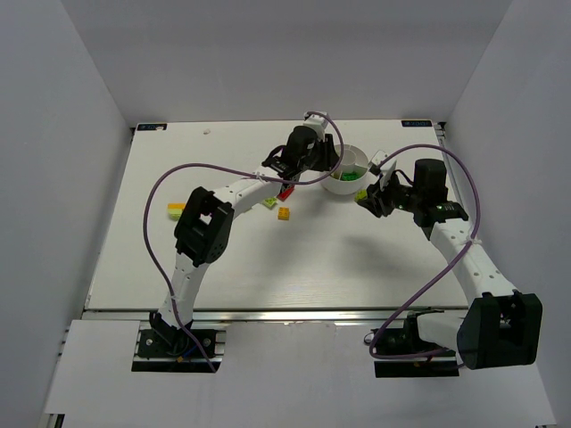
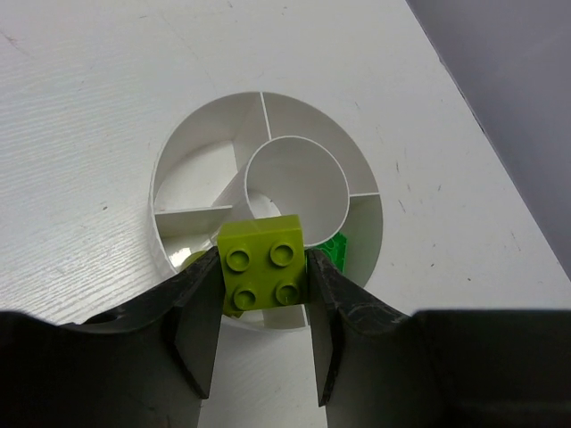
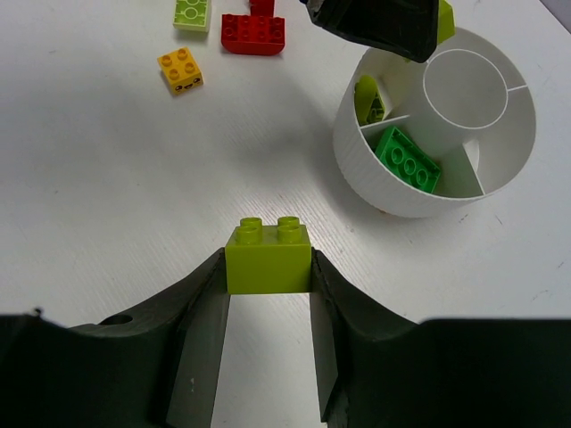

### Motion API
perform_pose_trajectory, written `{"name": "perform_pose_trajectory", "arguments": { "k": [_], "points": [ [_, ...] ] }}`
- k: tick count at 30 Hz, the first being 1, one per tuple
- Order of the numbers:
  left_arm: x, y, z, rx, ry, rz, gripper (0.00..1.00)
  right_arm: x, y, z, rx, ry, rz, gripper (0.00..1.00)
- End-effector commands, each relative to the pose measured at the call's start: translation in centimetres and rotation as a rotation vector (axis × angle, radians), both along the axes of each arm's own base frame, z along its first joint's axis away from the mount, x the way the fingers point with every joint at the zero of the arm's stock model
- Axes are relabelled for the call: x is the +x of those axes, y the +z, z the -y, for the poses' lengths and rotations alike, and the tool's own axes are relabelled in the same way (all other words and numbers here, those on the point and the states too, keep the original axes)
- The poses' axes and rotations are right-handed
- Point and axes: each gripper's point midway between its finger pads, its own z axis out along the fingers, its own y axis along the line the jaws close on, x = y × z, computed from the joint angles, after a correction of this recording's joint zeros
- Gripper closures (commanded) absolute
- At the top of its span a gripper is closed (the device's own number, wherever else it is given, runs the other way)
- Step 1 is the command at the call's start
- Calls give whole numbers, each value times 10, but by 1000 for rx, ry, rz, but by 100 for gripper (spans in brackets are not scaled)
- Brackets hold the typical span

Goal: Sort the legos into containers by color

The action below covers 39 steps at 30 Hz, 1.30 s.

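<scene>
Two bricks are in my grip. My left gripper clamps the first yellow-green brick above the white dish, near the wedge where a matching brick lies, likely to drop it by color. My right gripper pinches the second yellow-green brick well above the table beside the dish, clear of the left arm.

Lab test cell: white table between bare white walls
</scene>
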Motion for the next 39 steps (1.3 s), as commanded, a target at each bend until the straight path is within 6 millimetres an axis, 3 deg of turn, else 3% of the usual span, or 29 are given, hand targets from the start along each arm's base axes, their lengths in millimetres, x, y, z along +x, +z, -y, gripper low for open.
{"name": "perform_pose_trajectory", "arguments": {
  "k": [1, 12, 17, 18, 19, 20, 21, 23, 24, 25, 26, 27, 28, 29, 30, 31, 32, 33, 34, 35, 36, 37, 39],
  "points": [
    [5, 19, 0, -12, 14, 33, 49, 1, 11, -1, 17, 12, 37, 100],
    [8, 24, 2, -21, 15, 44, 42, 1, 9, 0, 15, 7, 34, 100],
    [12, 41, -3, -26, 51, 75, 44, 3, 12, 1, 20, -6, 36, 100],
    [12, 52, -6, -35, 60, 89, 46, 4, 14, 1, 23, -13, 39, 100],
    [11, 54, -8, -32, 65, 91, 48, 6, 17, 2, 24, -22, 45, 100],
    [10, 57, -14, -16, 81, 87, 59, 8, 19, 3, 35, -35, 43, 100],
    [7, 72, -20, -24, 91, 103, 65, 10, 22, 3, 40, -42, 45, 100],
    [1, 67, -34, -10, 118, 79, 86, 14, 26, 4, 57, -76, 39, 100],
    [-6, 87, -44, -36, 130, 96, 89, 19, 28, 4, 67, -93, 44, 100],
    [-8, 92, -55, -70, 156, 84, 91, 23, 28, 8, 73, -130, 33, 100],
    [-18, 65, -69, -46, 171, 24, 92, 26, 32, 6, 93, -143, 23, 100],
    [-24, 67, -75, -80, 171, 15, 90, 27, 26, 5, 117, -167, -42, 100],
    [-30, 92, -93, -159, 201, 21, 86, 27, 26, 1, 135, -163, -79, 100],
    [-45, 60, -107, -139, 213, -44, 79, 30, 35, -3, 154, -159, -92, 100],
    [-52, 57, -118, -155, 228, -64, 63, 29, 21, -7, 159, -165, -184, 100],
    [-62, 75, -133, -200, 251, -55, 57, 28, 21, -14, 156, -141, -207, 100],
    [-77, 48, -147, -168, 269, -105, 53, 32, 32, -19, 143, -113, -190, 100],
    [-81, 25, -156, -141, 294, -150, 46, 32, 23, -22, 84, -55, -174, 100],
    [-96, 61, -169, -189, 300, -95, 43, 33, 25, -29, 53, -5, -131, 100],
    [-102, 59, -178, -185, 317, -101, 41, 37, 27, -30, 23, 28, -86, 100],
    [-114, 41, -189, -151, 343, -133, 40, 43, 30, -30, -36, 92, 18, 100],
    [-121, 57, -199, -177, 356, -100, 38, 50, 36, -31, -61, 130, 105, 100],
    [-138, 41, -218, -142, 401, -138, 36, 52, 35, -35, -130, 245, 222, 100]
  ]
}}
